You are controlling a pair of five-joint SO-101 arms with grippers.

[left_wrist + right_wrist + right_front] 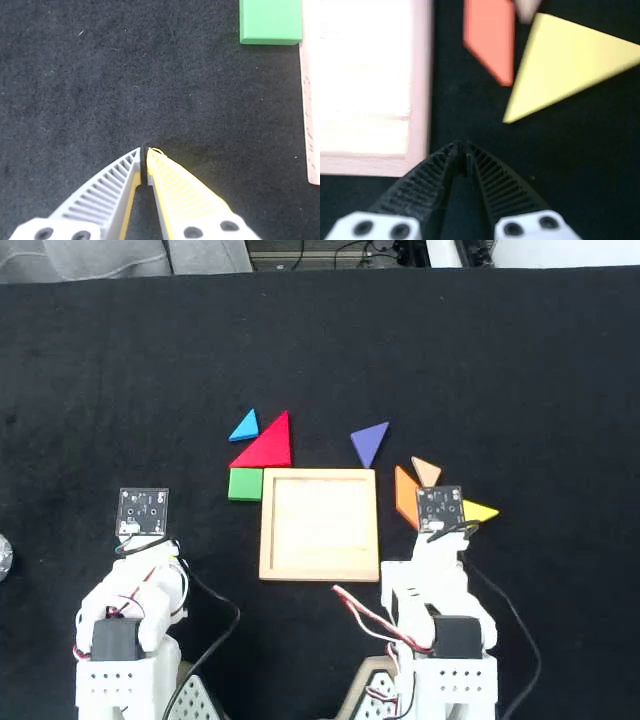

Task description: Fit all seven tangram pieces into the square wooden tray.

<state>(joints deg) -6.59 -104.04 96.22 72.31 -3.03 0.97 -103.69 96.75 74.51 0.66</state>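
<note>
The left pincer (144, 152) is closed, its grey and yellow fingers meeting at the tips with nothing between them. It sits over bare black worktop (520, 370). Whether the tips touch the cloth cannot be told. The right pincer (463, 148) is likewise closed tip to tip and holds nothing. It sits just off a corner of the square wooden tray (421, 75), apart from its rim. The tray (268, 525) lies on the worktop between the two arms, and all seven pieces lie around it on the cloth. The green square (245, 484) sits up against the tray's far left corner; in the left wrist view this square (271, 22) is well ahead of the closed tips, with the tray's edge (311, 100) beside it. The red triangle (268, 445) lies just behind the green square, and the blue triangle (245, 426) is close at the red one's left slope. The purple triangle (370, 442) lies alone behind the tray's far right corner. The orange parallelogram (405, 497) lies just right of the tray, a dark strip of cloth between them, and the pale orange triangle (427, 471) is at its far end. The yellow triangle (480, 511) lies to the right of the parallelogram, partly covered from above by the right arm's wrist. In the right wrist view the orange parallelogram (490, 35) and the yellow triangle (565, 65) lie ahead of the pincer, nearly meeting at one corner. A small silvery thing (3, 558) sits at the worktop's left edge.
</note>
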